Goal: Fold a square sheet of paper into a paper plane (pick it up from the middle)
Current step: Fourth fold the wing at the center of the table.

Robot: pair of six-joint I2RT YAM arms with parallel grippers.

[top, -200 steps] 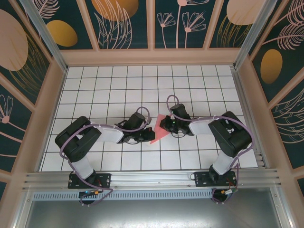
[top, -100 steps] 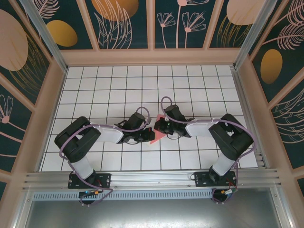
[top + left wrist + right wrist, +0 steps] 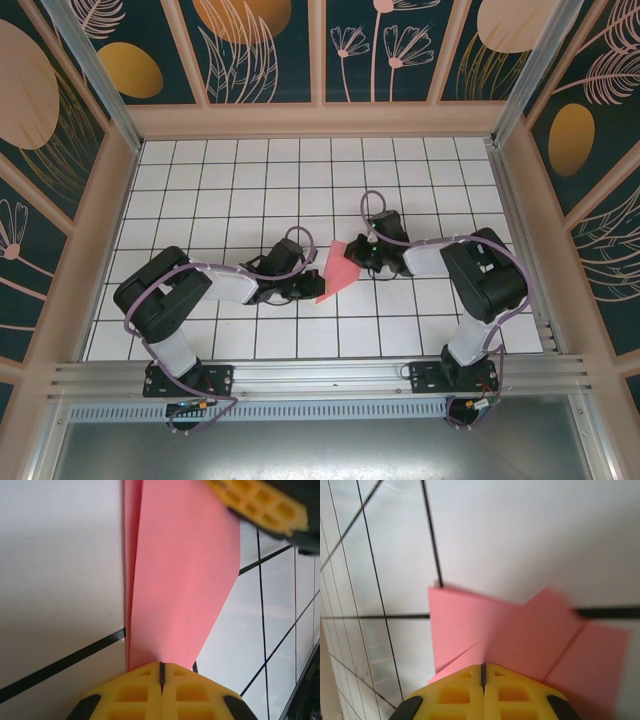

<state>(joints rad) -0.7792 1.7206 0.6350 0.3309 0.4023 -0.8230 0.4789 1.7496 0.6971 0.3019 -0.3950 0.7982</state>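
The paper (image 3: 175, 580) runs off the top of the left wrist view, with its near tip hidden beneath the closed left gripper (image 3: 161, 672), while in the right wrist view its right corner is blurred and its near edge is hidden behind the right gripper (image 3: 483, 672).

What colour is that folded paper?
The folded paper is salmon pink; left wrist view shows it best.

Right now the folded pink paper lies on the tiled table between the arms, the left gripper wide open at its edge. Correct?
No: the left gripper is shut at the edge of the folded pink paper; the left wrist view shows its fingers pressed together. The rest holds.
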